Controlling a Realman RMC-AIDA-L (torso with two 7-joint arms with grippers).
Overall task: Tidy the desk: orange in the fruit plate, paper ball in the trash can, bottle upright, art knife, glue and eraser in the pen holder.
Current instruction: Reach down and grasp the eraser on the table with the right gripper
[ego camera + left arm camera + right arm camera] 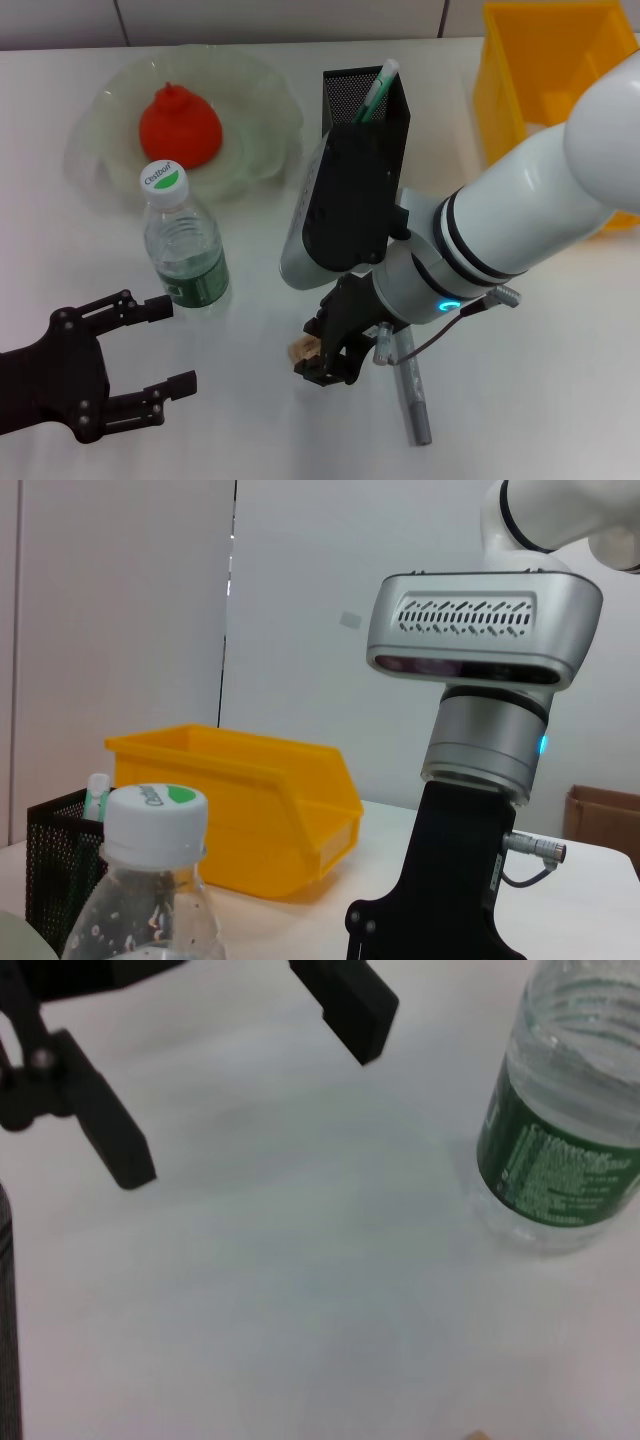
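Note:
The orange [178, 125] lies in the fruit plate [262, 100] at the back left. The bottle [185, 250] stands upright in front of the plate; it also shows in the left wrist view [150, 880] and the right wrist view [560, 1150]. The pen holder [365, 100] holds a white and green stick [378, 88]. My right gripper [318, 354] is low over the desk [250, 420], part open at the tan eraser [299, 350]. A grey art knife [411, 390] lies on the desk just right of it. My left gripper [165, 345] is open and empty at the front left.
The yellow trash can [545, 60] stands at the back right, behind my right arm, and shows in the left wrist view [250, 800]. The pen holder [55, 865] shows there too. The left gripper's fingers [345, 1005] show in the right wrist view.

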